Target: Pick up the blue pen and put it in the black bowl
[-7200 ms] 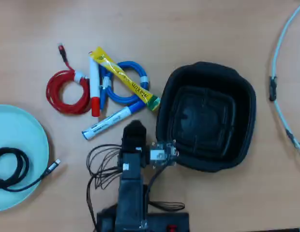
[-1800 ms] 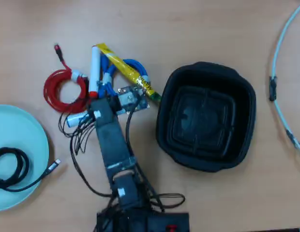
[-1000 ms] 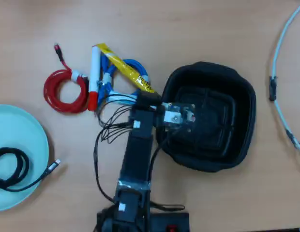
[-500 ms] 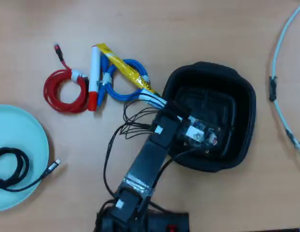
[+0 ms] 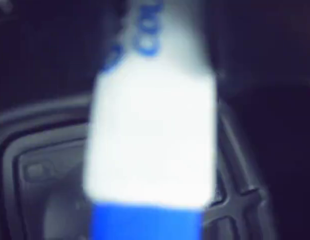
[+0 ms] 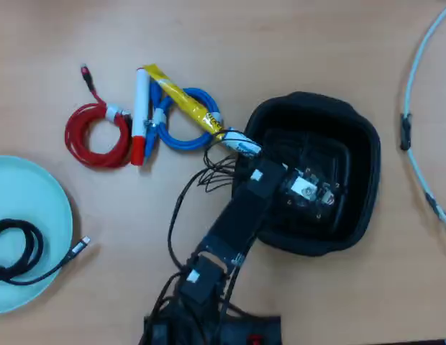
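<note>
The bowl is half covered by the arm in the overhead view. The gripper hides beneath the wrist there, its fingers unseen, yet it grips the pen, which fills the blurred wrist view over the bowl's ridged base; its blue print is partly readable. One white end pokes past the rim.

Overhead looks straight down on the table; wrist camera — close, blurred — shares the black bowl.
</note>
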